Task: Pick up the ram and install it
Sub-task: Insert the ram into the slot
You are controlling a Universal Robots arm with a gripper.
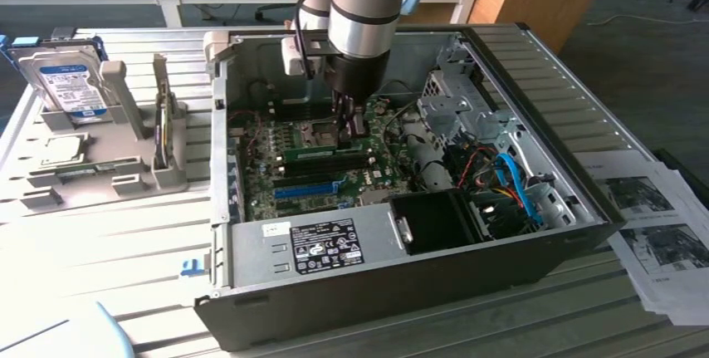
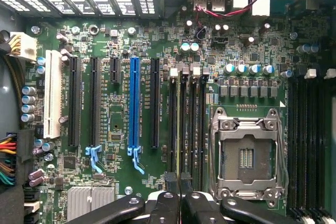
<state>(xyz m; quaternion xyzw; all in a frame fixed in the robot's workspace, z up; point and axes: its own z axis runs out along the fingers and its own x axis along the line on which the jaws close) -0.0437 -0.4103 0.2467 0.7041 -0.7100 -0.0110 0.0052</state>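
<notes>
The ram [image 1: 318, 157], a thin green stick with dark chips, stands on edge in the memory slots of the motherboard inside the open computer case [image 1: 388, 291]. My gripper [image 1: 352, 132] reaches straight down into the case, and its dark fingers are shut on the stick's upper edge near its right end in the exterior view. In the wrist view my gripper [image 2: 180, 182] has its fingertips pressed together directly over the black memory slots [image 2: 187, 124], next to the CPU socket [image 2: 247, 156].
A bright-blue slot [image 1: 305, 189] [image 2: 134, 103] lies beside the memory slots. A black fan shroud [image 1: 443, 221], coloured cables and a metal drive cage [image 1: 466, 105] crowd the case's right side. A silver hard drive [image 1: 66, 84] stands in a grey fixture [image 1: 111, 167] at the exterior view's left. Papers [image 1: 653, 225] lie on the right.
</notes>
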